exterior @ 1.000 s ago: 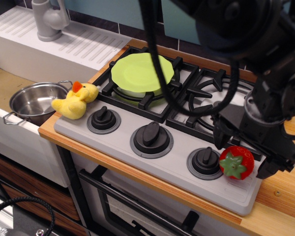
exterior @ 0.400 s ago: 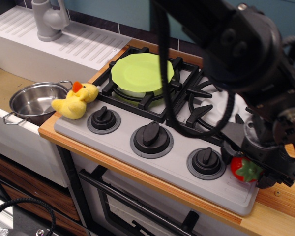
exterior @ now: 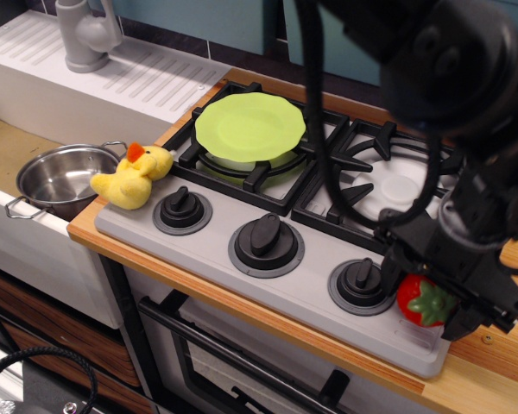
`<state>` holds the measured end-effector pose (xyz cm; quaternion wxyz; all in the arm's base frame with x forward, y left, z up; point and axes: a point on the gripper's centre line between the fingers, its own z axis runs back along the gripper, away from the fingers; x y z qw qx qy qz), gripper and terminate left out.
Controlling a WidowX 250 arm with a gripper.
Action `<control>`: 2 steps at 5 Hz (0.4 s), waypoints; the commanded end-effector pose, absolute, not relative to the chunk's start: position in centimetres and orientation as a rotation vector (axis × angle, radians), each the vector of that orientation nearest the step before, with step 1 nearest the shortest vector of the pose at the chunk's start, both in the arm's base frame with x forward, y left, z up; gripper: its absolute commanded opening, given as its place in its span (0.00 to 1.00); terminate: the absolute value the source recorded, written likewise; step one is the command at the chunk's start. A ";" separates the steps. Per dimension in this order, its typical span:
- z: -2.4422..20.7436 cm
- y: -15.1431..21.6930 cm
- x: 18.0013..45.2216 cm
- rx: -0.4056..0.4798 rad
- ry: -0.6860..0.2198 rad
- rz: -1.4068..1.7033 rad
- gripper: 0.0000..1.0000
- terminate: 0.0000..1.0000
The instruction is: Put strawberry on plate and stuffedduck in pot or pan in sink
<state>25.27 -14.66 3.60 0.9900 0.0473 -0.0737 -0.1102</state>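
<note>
Observation.image: glossy red strawberry, green leafy cap facing forward, pinched between black gripper fingers at the stove's front right corner, beside the rightmost knob.

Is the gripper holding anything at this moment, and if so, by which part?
Cannot be told: the gripper straddles the strawberry, fingers flanking its sides, but contact isn't visible.

red strawberry between end effector fingers; duck beside pot
</note>
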 end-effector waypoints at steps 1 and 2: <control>10.9 -13.9 25.9 0.090 -0.155 -0.247 0.00 0.00; 12.2 -12.1 26.7 0.095 -0.153 -0.308 0.00 0.00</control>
